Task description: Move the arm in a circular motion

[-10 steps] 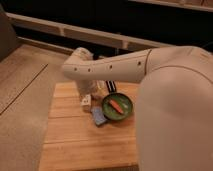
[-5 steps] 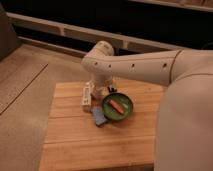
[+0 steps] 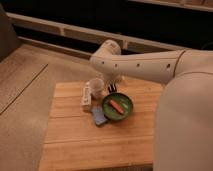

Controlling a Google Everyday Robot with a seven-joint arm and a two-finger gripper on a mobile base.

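Arm (image 3: 145, 65) stretches over the far side of the wooden table (image 3: 75, 142), its gripper (image 3: 112, 89) hanging just behind the green bowl (image 3: 129, 111), beside the white cup (image 3: 95, 86); its opening cannot be told. How much of the circle is done does not show; I judge it mid-sweep.

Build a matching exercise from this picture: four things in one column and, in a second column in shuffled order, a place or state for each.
Column one
1. cream-white tubular robot arm
2. round green bowl
3. small blue rectangular block
4. dark striped object

Column two
A. just behind the bowl, beside the white cup
B. holds an orange piece
C. reaches in from the right above the wooden table
D. at the bowl's front-left edge

Pairs: 1-C, 2-B, 3-D, 4-A
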